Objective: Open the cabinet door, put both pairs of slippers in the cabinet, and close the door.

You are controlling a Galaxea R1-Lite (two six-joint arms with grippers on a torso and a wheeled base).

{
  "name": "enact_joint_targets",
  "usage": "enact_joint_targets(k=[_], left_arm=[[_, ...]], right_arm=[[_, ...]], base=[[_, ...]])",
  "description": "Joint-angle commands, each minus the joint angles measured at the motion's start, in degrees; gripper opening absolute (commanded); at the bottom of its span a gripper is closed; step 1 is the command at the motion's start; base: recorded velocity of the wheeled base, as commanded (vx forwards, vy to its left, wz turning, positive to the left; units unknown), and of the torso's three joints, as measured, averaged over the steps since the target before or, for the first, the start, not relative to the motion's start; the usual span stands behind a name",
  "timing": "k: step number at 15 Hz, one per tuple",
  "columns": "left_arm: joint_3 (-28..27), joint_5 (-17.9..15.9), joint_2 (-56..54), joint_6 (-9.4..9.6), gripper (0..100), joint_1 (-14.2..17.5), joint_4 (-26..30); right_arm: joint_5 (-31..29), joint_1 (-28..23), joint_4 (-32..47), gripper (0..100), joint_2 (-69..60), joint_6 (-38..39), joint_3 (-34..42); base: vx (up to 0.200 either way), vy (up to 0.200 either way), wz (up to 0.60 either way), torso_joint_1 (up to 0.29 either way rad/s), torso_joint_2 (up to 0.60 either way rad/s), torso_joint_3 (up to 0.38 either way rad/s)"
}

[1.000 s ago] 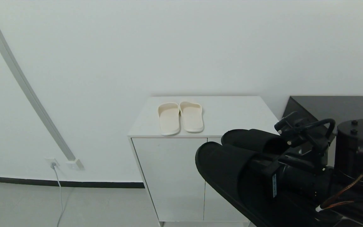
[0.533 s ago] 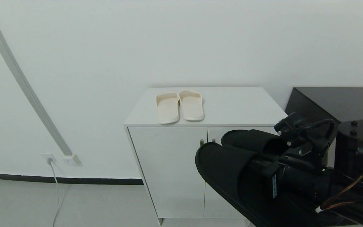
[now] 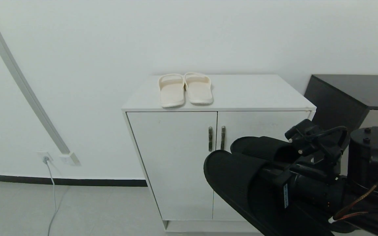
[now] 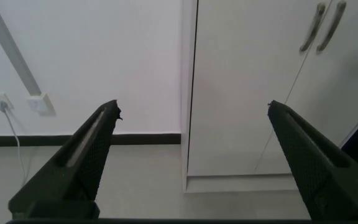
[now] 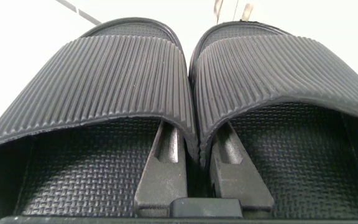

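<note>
The black slippers [image 3: 241,173] sat low and right of centre in the head view, the pair side by side. The right gripper [image 5: 197,152] had one jaw inside each slipper and clamped their two inner walls together. The cream slippers [image 3: 185,89] lay as a pair on the cabinet's top surface [image 3: 258,93], upper centre of the frame.

Over the last second the whole head view had shifted: the cabinet [image 3: 172,164] stood higher in the frame, and its two door handles [image 3: 210,138] came clear of the black slippers. The carried pair and the right arm kept their place in the frame, so the camera had moved, not the things. Both doors were shut, so opening appeared to be the step in hand. It would likely fall to the left gripper [image 4: 192,124], whose jaws stood wide apart and empty before the cabinet's lower left corner.

No brand or writing was legible. A small pale label [image 3: 285,196] on the right arm was too small to read.
</note>
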Motion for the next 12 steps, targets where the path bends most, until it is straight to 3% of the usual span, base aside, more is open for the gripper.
enact_joint_targets(k=[1,12], left_arm=[[0.0,0.0,0.1,0.02,100,0.0,0.0],[0.0,0.0,0.1,-0.07,100,0.0,0.0]], right_arm=[[0.0,0.0,0.0,0,0.2,0.0,0.0],[0.0,0.1,0.0,0,0.2,-0.1,0.5]], base=[[0.000,0.000,0.00,-0.178,0.51,0.315],[0.000,0.000,0.00,-0.132,0.48,0.340]])
